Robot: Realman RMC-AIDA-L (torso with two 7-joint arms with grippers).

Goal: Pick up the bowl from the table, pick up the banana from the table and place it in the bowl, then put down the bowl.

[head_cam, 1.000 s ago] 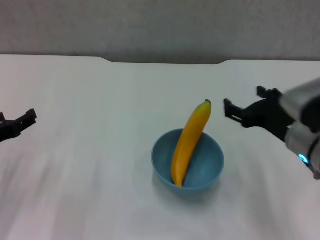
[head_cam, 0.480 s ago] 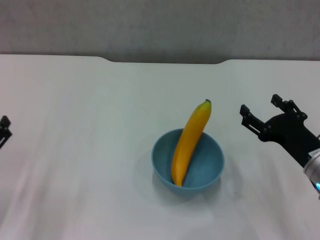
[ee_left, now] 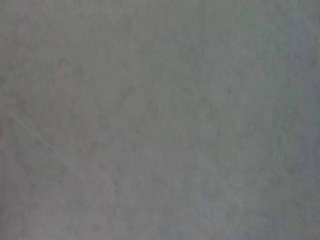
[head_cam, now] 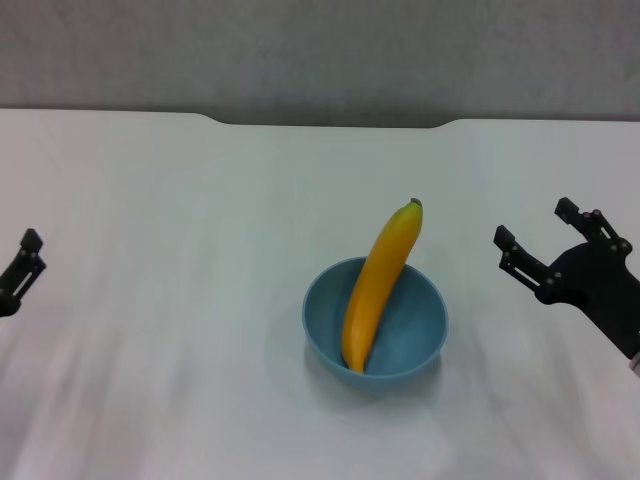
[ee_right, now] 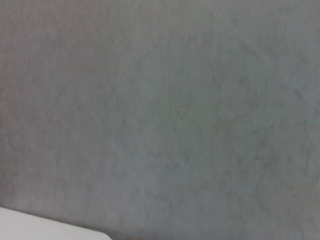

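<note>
The light-blue bowl (head_cam: 400, 335) stands on the white table (head_cam: 180, 210) at the centre of the head view. The yellow-orange banana (head_cam: 378, 280) lies in it, its lower end on the bowl's bottom. Its dark green stem tip leans out over the far rim. My right gripper (head_cam: 536, 226) is open and empty, off to the right of the bowl and apart from it. My left gripper (head_cam: 22, 268) is at the far left edge, far from the bowl, and only partly in view.
The table's far edge has a shallow notch (head_cam: 330, 122) with a grey wall behind it. The wrist views show only a blurred grey surface; a white table corner (ee_right: 40, 227) shows in the right wrist view.
My right gripper has drawn back to the right, away from the banana. My left gripper has drawn back to the left edge. The bowl and banana have not moved.
</note>
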